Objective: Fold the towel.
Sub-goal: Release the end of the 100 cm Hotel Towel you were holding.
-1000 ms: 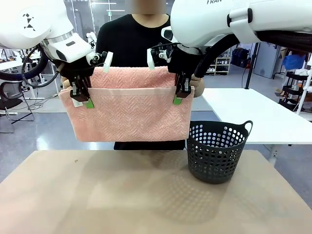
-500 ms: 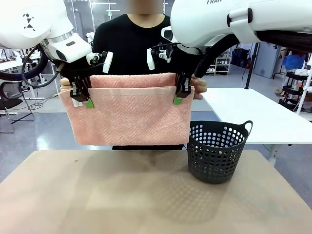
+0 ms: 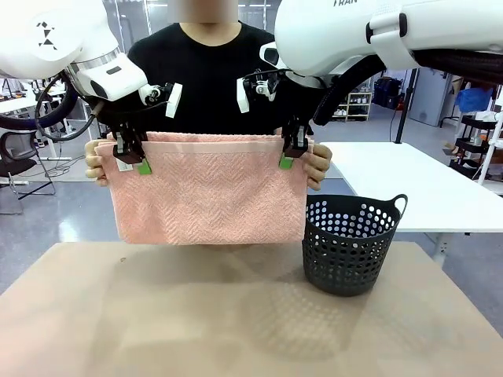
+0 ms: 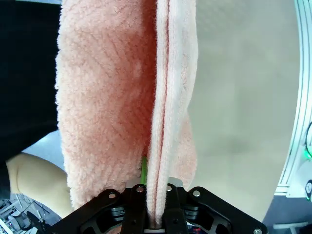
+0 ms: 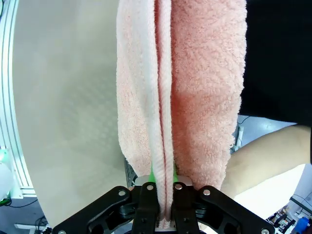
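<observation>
The left claw [image 3: 132, 162] and the right claw [image 3: 289, 155] each pinch the top edge of the towel [image 3: 208, 192]. The one towel, pale pink with a herringbone weave, is folded double and hangs flat above the desk [image 3: 196, 322]. A person's hand [image 3: 94, 163] and second hand [image 3: 318, 166] hold its upper corners. One dark basket [image 3: 350, 243] stands on the desk.
</observation>
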You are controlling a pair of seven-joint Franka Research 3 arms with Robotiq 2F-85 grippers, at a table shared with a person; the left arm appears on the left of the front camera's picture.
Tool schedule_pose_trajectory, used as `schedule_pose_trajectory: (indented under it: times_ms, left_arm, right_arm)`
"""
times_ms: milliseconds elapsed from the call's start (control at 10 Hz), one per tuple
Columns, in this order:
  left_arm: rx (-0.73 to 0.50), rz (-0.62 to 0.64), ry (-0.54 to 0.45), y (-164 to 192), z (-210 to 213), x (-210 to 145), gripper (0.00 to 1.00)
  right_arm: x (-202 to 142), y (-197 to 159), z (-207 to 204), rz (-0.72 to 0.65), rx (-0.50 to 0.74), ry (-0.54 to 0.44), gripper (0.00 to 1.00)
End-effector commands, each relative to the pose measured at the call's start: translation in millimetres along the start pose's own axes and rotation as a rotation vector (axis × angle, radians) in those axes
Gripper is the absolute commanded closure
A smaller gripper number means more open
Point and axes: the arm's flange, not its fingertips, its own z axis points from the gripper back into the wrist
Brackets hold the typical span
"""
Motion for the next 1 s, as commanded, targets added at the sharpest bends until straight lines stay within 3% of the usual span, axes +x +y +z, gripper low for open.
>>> schedule_pose_trajectory:
  times_ms: [0, 900]
  left_arm:
    - [0.005, -0.001, 0.003, 1.0, 1.8, -1.3, 1.0]
    - [0.005, -0.001, 0.003, 1.0, 1.8, -1.3, 1.0]
  right_arm:
    - [-0.9, -0.5, 0.3, 0.002, -0.003, 0.004, 1.0]
    - [-0.9, -0.5, 0.3, 0.002, -0.003, 0.004, 1.0]
